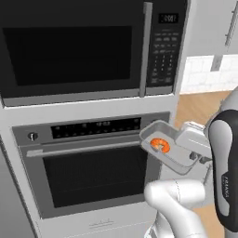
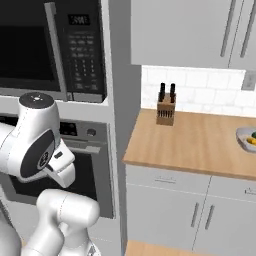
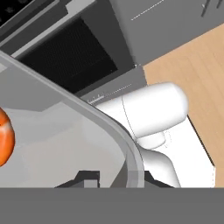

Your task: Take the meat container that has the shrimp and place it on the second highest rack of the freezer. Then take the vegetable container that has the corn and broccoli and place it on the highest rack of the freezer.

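Oven (image 1: 93,172) and microwave (image 1: 88,46), a black-glass stack, face us where the tall grey freezer should be; we judge the coming move turns on swinging away to find it. Held aloft before the oven door, the small shallow grey rectangular meat container (image 1: 163,145) tilts, its long axis slanting down toward the wrist. Our white two-finger gripper (image 3: 114,178) is clamped on its rim, the fingertips mostly hidden. Inside lies the curled orange shrimp (image 1: 160,145). On the wooden counter (image 2: 195,142), the rounded grey vegetable container (image 2: 247,138) is cut off.
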{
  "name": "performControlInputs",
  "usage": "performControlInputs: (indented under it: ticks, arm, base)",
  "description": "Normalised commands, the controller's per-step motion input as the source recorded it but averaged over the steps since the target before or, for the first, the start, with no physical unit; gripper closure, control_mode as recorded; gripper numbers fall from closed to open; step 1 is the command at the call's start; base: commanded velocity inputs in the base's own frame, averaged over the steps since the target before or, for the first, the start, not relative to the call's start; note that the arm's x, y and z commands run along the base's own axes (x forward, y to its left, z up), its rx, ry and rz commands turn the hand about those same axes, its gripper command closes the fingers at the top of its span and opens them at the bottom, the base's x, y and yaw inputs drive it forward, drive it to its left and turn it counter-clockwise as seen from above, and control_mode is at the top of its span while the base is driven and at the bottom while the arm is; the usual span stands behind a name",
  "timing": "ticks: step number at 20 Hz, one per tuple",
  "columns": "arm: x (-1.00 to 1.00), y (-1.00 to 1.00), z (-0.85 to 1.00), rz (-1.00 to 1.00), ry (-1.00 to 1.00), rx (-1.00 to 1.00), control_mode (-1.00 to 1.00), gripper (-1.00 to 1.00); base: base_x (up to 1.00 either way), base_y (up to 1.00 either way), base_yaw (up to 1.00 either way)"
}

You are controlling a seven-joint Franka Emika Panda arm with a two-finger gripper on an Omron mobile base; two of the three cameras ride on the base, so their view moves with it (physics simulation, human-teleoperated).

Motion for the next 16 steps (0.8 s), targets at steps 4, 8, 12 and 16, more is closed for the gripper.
performControlInputs:
  ticks: [4,8,12,16]
  arm:
    - [0.00,0.00,0.00,0.00,0.00,0.00,1.00,1.00]
    - [0.00,0.00,0.00,0.00,0.00,0.00,1.00,1.00]
    - [0.00,0.00,0.00,0.00,0.00,0.00,1.00,1.00]
    - [0.00,0.00,0.00,0.00,0.00,0.00,1.00,1.00]
  base:
    - [-0.15,1.00,0.00]
    - [-0.16,1.00,0.00]
    - [-0.18,1.00,0.00]
    - [-0.24,1.00,0.00]
